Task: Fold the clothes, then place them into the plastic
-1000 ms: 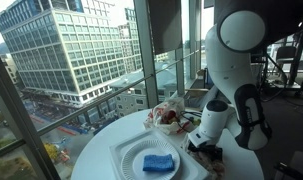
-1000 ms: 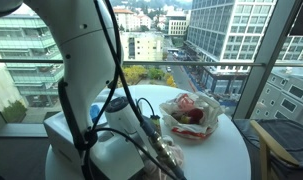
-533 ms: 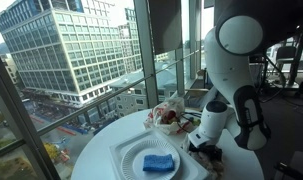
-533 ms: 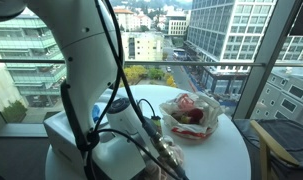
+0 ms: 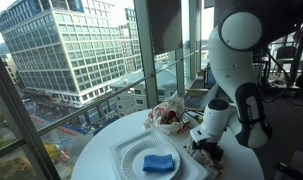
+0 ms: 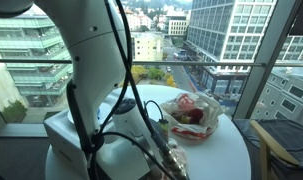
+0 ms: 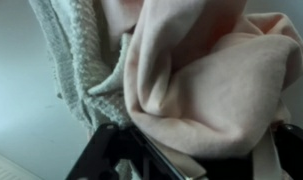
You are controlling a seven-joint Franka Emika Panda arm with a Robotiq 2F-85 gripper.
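Observation:
A bunched pink cloth (image 7: 201, 80) fills most of the wrist view, with a grey knitted cloth (image 7: 86, 60) hanging beside it on the left. My gripper (image 7: 196, 165) is at the bottom of that view. Its dark fingers (image 7: 106, 150) show only at the edges, and the pink cloth bulges between them. In both exterior views the gripper (image 5: 204, 148) (image 6: 163, 135) is above the table surface beside the tray. The clear plastic (image 5: 167, 117) (image 6: 191, 115) stands on the round table and holds reddish things.
A white tray (image 5: 126, 155) with a folded blue cloth (image 5: 158, 163) lies on the round white table (image 5: 96, 150) in front of the arm. Glass window walls (image 5: 81, 60) close in the table's far side. The robot's white body (image 5: 236, 70) towers over the table's edge.
The arm has sunk a little toward the table. In an exterior view it still partly hides the blue cloth. The plastic and the tray stay where they were.

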